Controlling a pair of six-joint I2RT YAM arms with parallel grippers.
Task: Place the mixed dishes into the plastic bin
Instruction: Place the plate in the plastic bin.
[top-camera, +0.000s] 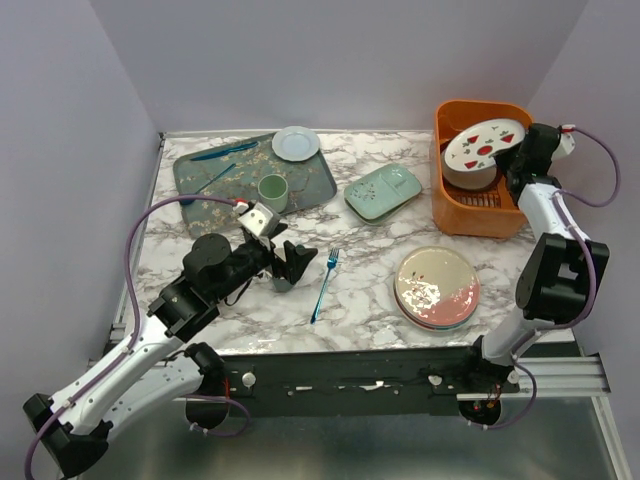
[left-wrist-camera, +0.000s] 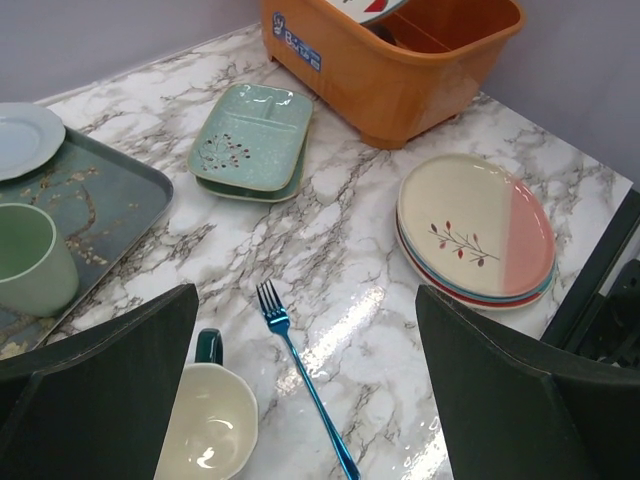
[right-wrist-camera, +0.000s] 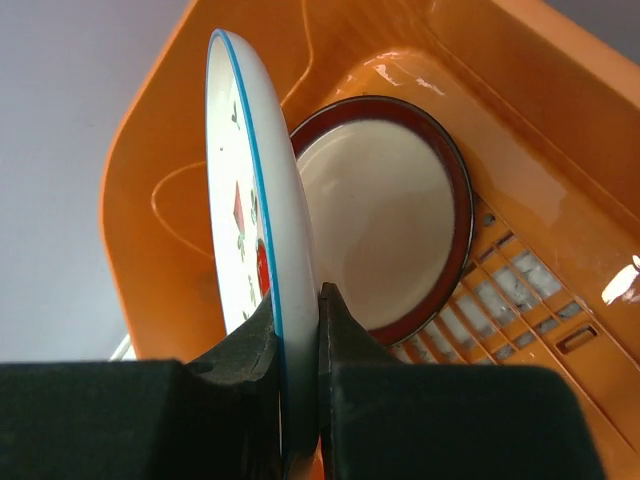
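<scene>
The orange plastic bin (top-camera: 468, 218) stands at the back right and also shows in the left wrist view (left-wrist-camera: 400, 90). My right gripper (top-camera: 518, 160) is shut on the rim of a white plate with red marks (right-wrist-camera: 245, 230) and holds it tilted over the bin (right-wrist-camera: 150, 200). A red-rimmed cream dish (right-wrist-camera: 385, 230) leans inside. My left gripper (left-wrist-camera: 305, 295) is open high above a dark mug (left-wrist-camera: 210, 420) with a cream inside. A pale-green divided dish (top-camera: 383, 192) and a stack of plates (top-camera: 437, 287), pink and cream on top, lie on the table.
A blue fork (top-camera: 325, 283) lies beside the mug. The dark floral tray (top-camera: 215, 185) at the back left holds a green cup (top-camera: 273, 192), a small pale plate (top-camera: 296, 143) and blue utensils (top-camera: 225, 150). Grey walls close in three sides.
</scene>
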